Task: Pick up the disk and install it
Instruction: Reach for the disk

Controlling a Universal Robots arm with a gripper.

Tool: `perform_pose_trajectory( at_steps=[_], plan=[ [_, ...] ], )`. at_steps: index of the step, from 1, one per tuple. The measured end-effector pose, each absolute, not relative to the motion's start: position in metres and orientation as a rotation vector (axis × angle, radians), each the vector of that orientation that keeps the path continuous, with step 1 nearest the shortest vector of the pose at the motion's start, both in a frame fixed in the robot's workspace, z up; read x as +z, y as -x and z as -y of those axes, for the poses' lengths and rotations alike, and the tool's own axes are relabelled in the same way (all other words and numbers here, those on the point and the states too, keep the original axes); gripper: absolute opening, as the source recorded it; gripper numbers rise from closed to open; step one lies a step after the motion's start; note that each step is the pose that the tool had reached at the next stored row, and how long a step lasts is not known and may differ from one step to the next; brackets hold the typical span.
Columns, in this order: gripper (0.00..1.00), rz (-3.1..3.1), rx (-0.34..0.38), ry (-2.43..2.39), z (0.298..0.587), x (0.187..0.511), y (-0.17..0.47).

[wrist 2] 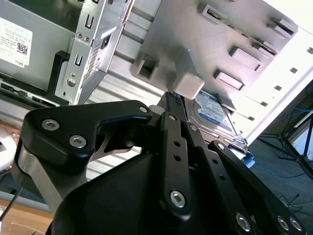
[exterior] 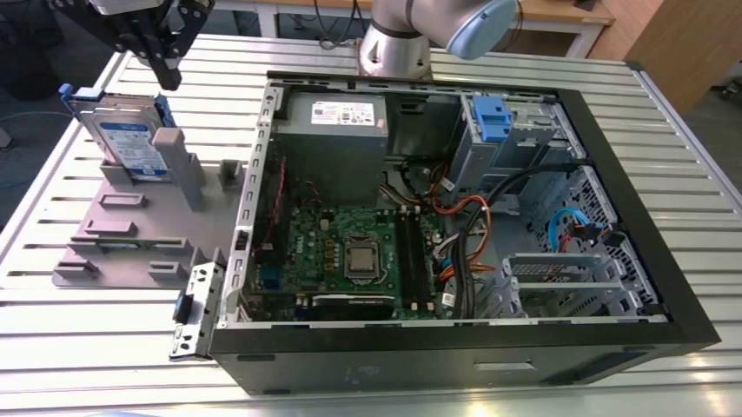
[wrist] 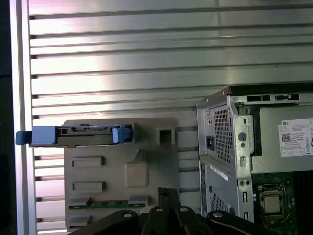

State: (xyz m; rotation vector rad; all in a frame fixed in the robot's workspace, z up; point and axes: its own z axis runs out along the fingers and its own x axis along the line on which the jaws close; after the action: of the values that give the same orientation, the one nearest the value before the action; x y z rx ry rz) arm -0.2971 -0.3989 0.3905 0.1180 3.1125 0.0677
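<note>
While the open computer case (exterior: 464,369) hogged most of the tabletop (exterior: 82,365), the bit that mattered was over at the grey slotted holder (exterior: 139,230) lying right beside it. The disk (exterior: 125,139) was parked in that holder, standing on one long edge in a slot at the holder's far end as the exterior view showed it. Its label face was turned toward the rest of the holder, and blue rails framed its sides. So not picked up yet, going by how things sat. The tool (exterior: 172,82) hung above that same end of the holder, pointing down. Its tip seemed to sit just over the disk's upper corner on the side nearer the case, clearly apart from it, no contact. The fingers looked pinched together with nothing between them, so closed and empty. In the first wrist view, looking down on the holder, the disk read as a thin edge-on strip with a blue rail at each end. Its long axis ran along the holder's edge, crosswise to the line from the tool out to it. Key relation, as I read it: the disk was below the tool and a little off across the holder, thin edge up, with its flat faces either side of that edge.
</note>
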Motion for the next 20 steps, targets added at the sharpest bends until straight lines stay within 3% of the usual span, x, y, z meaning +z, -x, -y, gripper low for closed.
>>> perform_pose_trajectory(
  at_steps=[20],
  plan=[
    [0.11, -3.112, 0.068, -0.118, 0.3990, 0.3901, 0.3032]
  ],
)
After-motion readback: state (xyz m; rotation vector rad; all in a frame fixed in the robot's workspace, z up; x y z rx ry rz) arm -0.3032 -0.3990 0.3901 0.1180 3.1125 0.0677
